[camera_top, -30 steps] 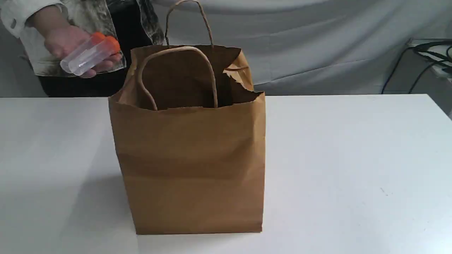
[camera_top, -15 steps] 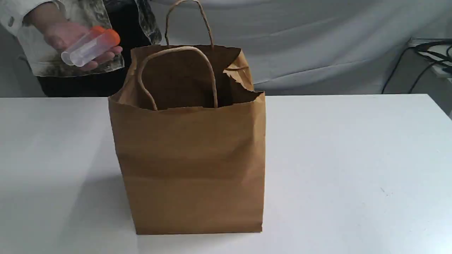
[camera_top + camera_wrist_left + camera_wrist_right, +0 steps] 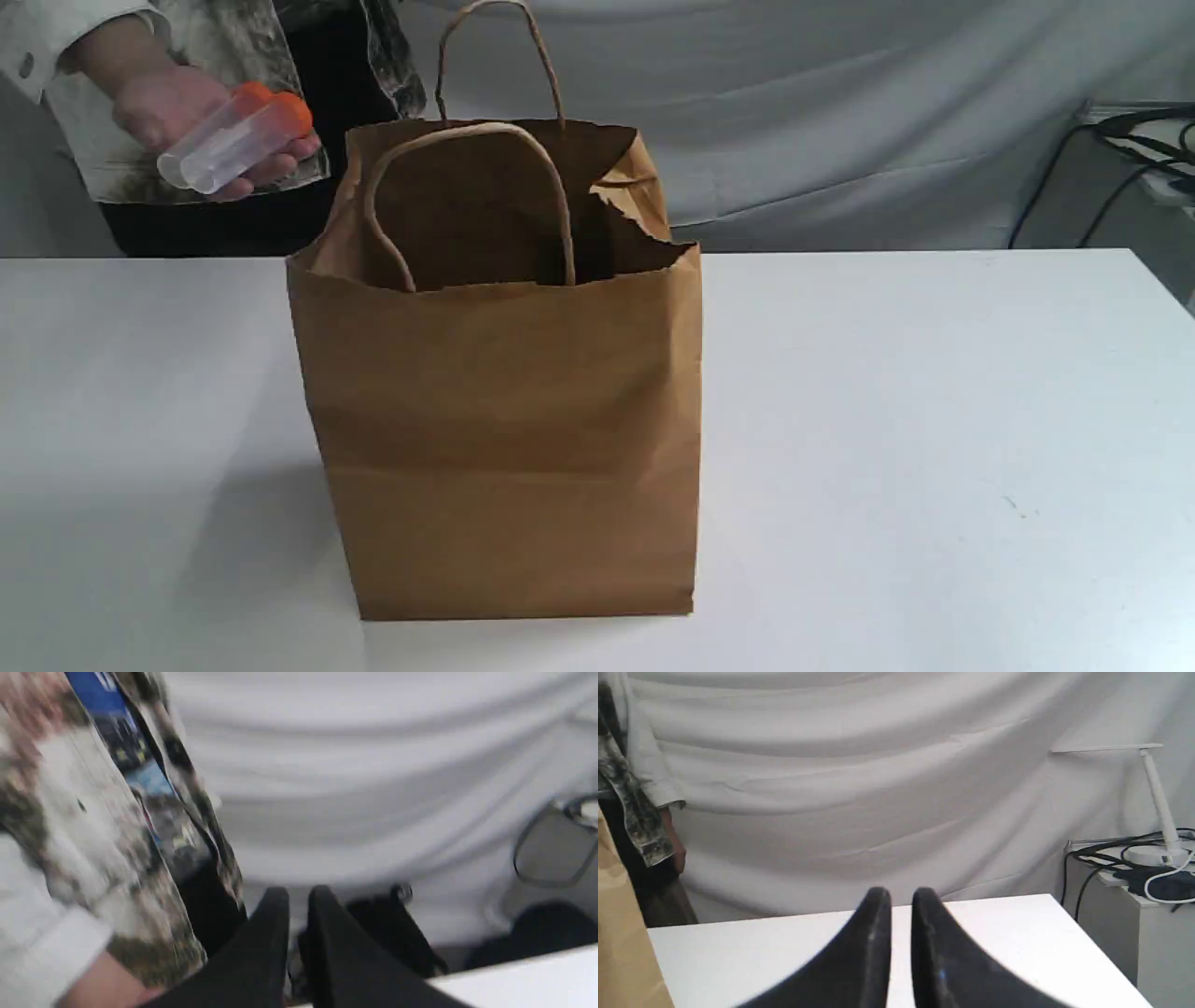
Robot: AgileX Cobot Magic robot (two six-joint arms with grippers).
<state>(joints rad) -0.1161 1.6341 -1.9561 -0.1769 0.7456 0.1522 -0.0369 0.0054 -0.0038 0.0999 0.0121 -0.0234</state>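
Observation:
A brown paper bag (image 3: pixel 504 439) with twine handles stands upright and open on the white table (image 3: pixel 934 420); its edge (image 3: pixel 616 933) shows in the right wrist view. Behind its left side a person's hand (image 3: pixel 177 107) holds clear tubes with orange caps (image 3: pixel 233 135) in the air. Neither arm appears in the exterior view. My left gripper (image 3: pixel 299 896) is shut with nothing between its black fingers, pointing at the cloth backdrop, to the right of the person's patterned shirt (image 3: pixel 93 826). My right gripper (image 3: pixel 901 896) is also shut and empty, above the table to the right of the bag.
A grey cloth backdrop (image 3: pixel 840 112) hangs behind the table. At the far right a side stand (image 3: pixel 1125 914) carries black cables and a white lamp (image 3: pixel 1157 807). The person stands close behind the table's back left edge.
The person's hand with the orange-capped tubes shifted slightly, up and then back down. The bag has stayed put.

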